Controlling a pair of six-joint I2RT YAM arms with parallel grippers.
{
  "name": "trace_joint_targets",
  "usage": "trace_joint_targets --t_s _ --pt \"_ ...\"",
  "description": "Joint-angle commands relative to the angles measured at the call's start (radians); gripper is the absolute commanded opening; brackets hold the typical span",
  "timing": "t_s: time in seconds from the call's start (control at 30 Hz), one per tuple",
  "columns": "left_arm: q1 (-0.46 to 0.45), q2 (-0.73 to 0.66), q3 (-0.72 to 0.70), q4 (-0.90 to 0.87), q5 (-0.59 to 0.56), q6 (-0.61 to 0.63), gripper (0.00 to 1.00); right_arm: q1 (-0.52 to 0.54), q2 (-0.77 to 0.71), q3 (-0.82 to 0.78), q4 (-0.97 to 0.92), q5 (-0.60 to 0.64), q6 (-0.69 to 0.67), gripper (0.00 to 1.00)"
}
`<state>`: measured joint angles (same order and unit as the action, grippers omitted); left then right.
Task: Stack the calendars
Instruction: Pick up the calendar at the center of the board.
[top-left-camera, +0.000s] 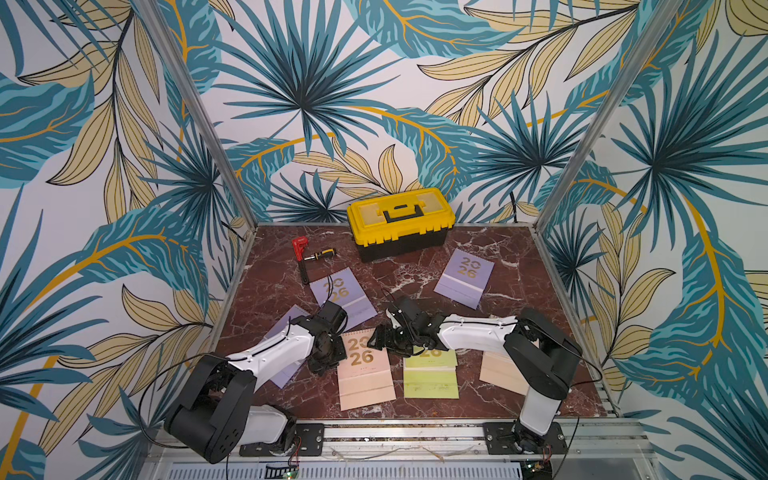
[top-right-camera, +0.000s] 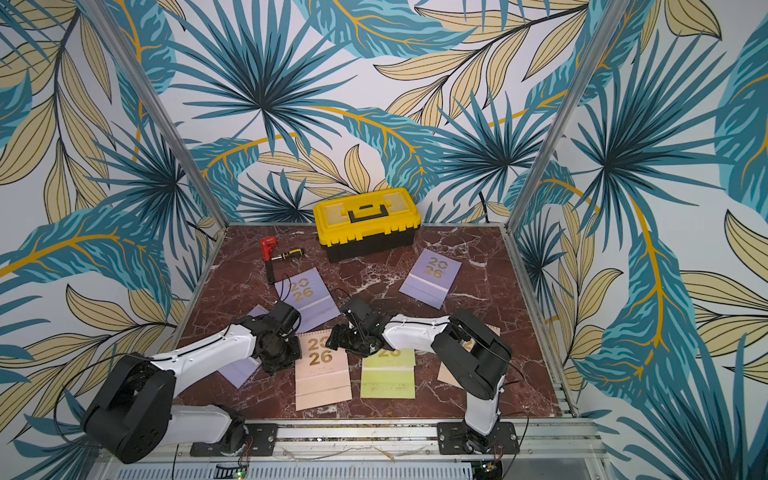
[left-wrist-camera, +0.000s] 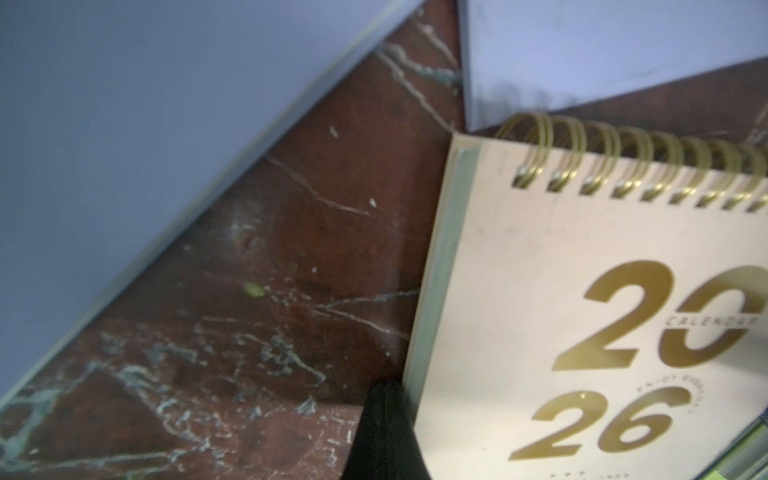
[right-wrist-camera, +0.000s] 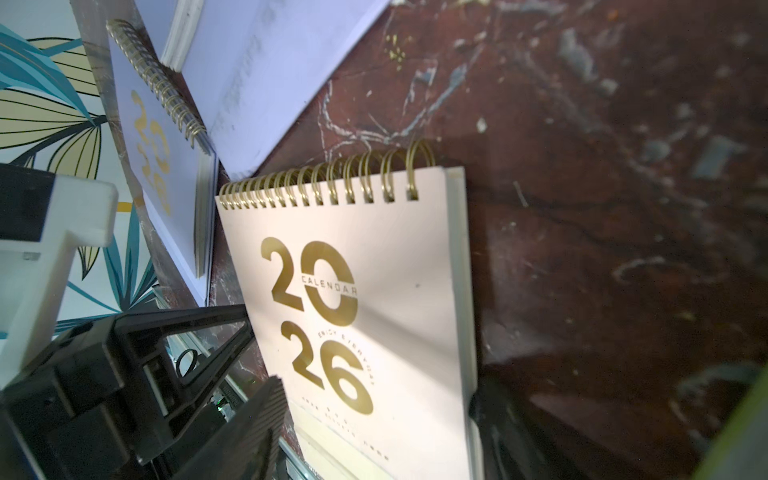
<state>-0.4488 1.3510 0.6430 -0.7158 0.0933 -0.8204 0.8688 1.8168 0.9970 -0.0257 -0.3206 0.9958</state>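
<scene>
Six calendars lie flat and scattered on the desk (top-left-camera: 519, 257), none stacked yet. Far left: left lavender calendar (top-left-camera: 286, 330), mostly hidden under the left arm. Left claw (top-left-camera: 322, 361) is pressed together and low at the left edge of the middle peach calendar (top-left-camera: 363, 374); from the left wrist only its dark tip shows, just beside that edge. Behind it, the second lavender calendar (top-left-camera: 345, 297) lies askew, one corner near the peach one's rings. Right claw (top-left-camera: 384, 343) hangs over the peach calendar's upper right corner with its jaws apart; from the right wrist its fingers (right-wrist-camera: 266, 415) straddle the cover, and I cannot tell whether they touch it. Next right: green calendar (top-left-camera: 430, 380), just beside; right peach calendar (top-left-camera: 496, 372), half under the right arm; far lavender calendar (top-left-camera: 463, 276), well apart near the toolbox (top-left-camera: 401, 222). Step in hand, as I judge it: picking up the middle peach one. Advice: use the closed left claw as a backstop so the cover cannot slide, pinch across the thick ring end, lift level, and set down square on a neighbour with rings matching.
</scene>
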Motion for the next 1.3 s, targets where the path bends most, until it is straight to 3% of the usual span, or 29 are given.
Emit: trace_joint_targets --t_s 0.0,0.3,0.47,0.83,1.1,1.27 --pt "0.012 0.032 -0.057 0.072 0.048 0.02 0.0 0.04 -0.07 -0.019 0.218 -0.157 0.021 0.67" --pt "0.047 0.008 -0.055 0.075 0.07 0.052 0.0 0.041 -0.096 -0.065 0.303 -0.177 0.043 0.55" --pt "0.06 0.016 -0.052 0.082 0.1 0.065 0.0 0.04 -0.049 -0.095 0.467 -0.19 0.116 0.47" --pt "0.074 -0.013 -0.054 0.083 0.113 0.064 0.0 0.035 -0.053 -0.004 0.081 -0.056 -0.003 0.28" --pt "0.074 -0.105 -0.013 0.06 0.129 0.067 0.0 0.02 -0.068 -0.051 0.176 -0.077 0.032 0.02" --pt "0.074 -0.195 0.04 0.015 0.134 0.071 0.0 -0.003 -0.12 -0.109 0.26 -0.075 0.072 0.0"
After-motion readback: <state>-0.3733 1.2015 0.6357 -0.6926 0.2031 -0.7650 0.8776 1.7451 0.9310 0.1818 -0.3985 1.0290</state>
